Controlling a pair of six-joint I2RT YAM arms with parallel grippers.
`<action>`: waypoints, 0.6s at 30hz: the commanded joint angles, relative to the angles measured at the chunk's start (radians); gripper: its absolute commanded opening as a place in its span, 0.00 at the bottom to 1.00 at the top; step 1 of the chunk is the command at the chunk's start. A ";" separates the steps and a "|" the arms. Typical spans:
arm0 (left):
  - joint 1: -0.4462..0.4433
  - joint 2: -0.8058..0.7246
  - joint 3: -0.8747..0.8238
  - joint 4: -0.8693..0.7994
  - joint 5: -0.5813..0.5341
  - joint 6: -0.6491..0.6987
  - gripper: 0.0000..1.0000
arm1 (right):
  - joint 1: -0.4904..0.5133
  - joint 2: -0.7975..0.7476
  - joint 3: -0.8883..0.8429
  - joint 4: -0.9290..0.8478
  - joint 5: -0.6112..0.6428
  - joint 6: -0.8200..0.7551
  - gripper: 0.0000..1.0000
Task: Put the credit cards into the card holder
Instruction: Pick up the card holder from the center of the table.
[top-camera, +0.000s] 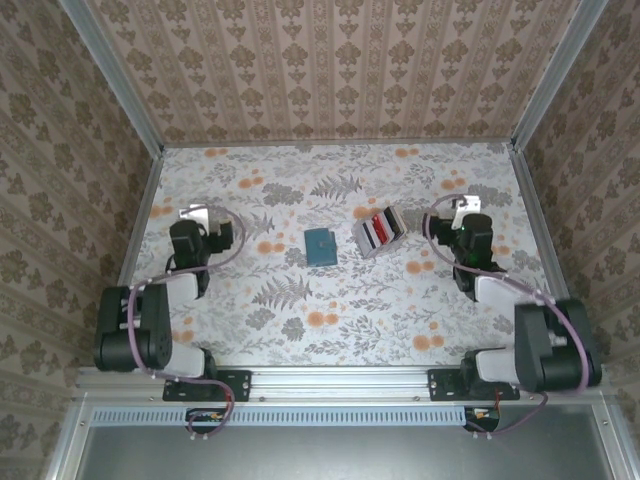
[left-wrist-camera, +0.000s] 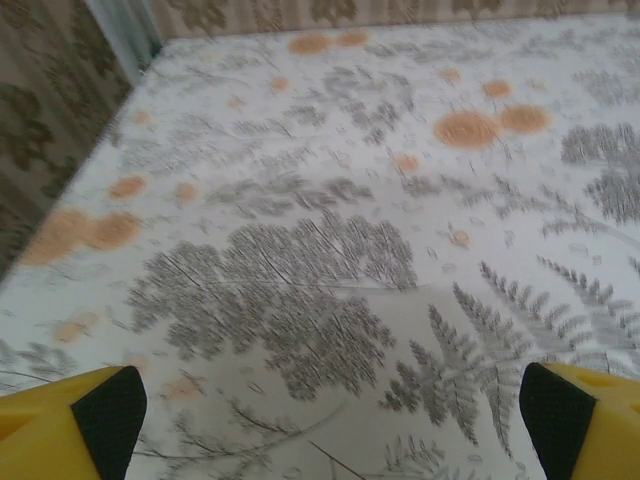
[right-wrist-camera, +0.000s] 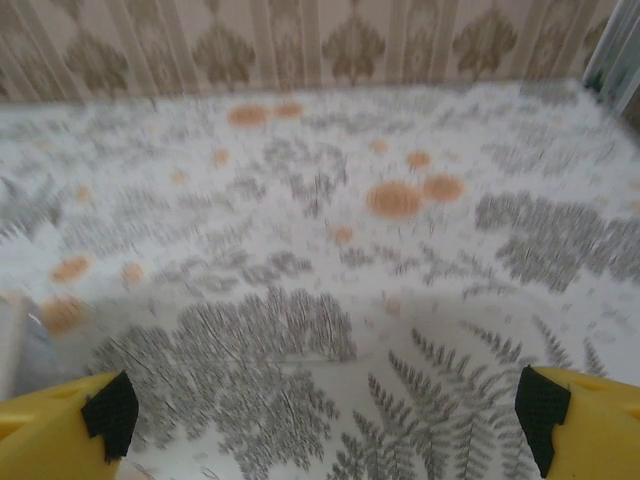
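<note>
Left pincer (left-wrist-camera: 330, 410): spread wide, empty, above the desk (top-camera: 300, 310).
Right pincer (right-wrist-camera: 325, 410): spread wide, empty.
Card holder (top-camera: 321, 245): flat, mid-desk.
Credit cards (top-camera: 383, 226): standing in slotted rack (top-camera: 363, 240), just right of the holder.

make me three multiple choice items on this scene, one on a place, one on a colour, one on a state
1. In the top view, where does the card holder lie?
A) left of the slotted rack
B) right of it
C) on top of it

2. What colour is the card holder?
A) red
B) teal
C) yellow

3. How are the left claw and right claw?
A) both open, empty
B) both shut
C) left shut on a card

1 A: it lies apart from the rack, on its left.
2 B: its cover is teal-blue.
3 A: the wrist views show both spread wide over bare table.
</note>
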 joint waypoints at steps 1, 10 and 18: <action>0.021 -0.109 0.166 -0.366 -0.051 -0.149 1.00 | 0.003 -0.119 0.085 -0.275 -0.015 0.120 1.00; 0.005 -0.060 0.508 -0.792 0.209 -0.291 1.00 | 0.143 -0.011 0.362 -0.679 -0.077 0.342 0.97; -0.138 0.086 0.647 -0.940 0.355 -0.356 1.00 | 0.417 0.287 0.700 -0.984 -0.159 0.243 0.86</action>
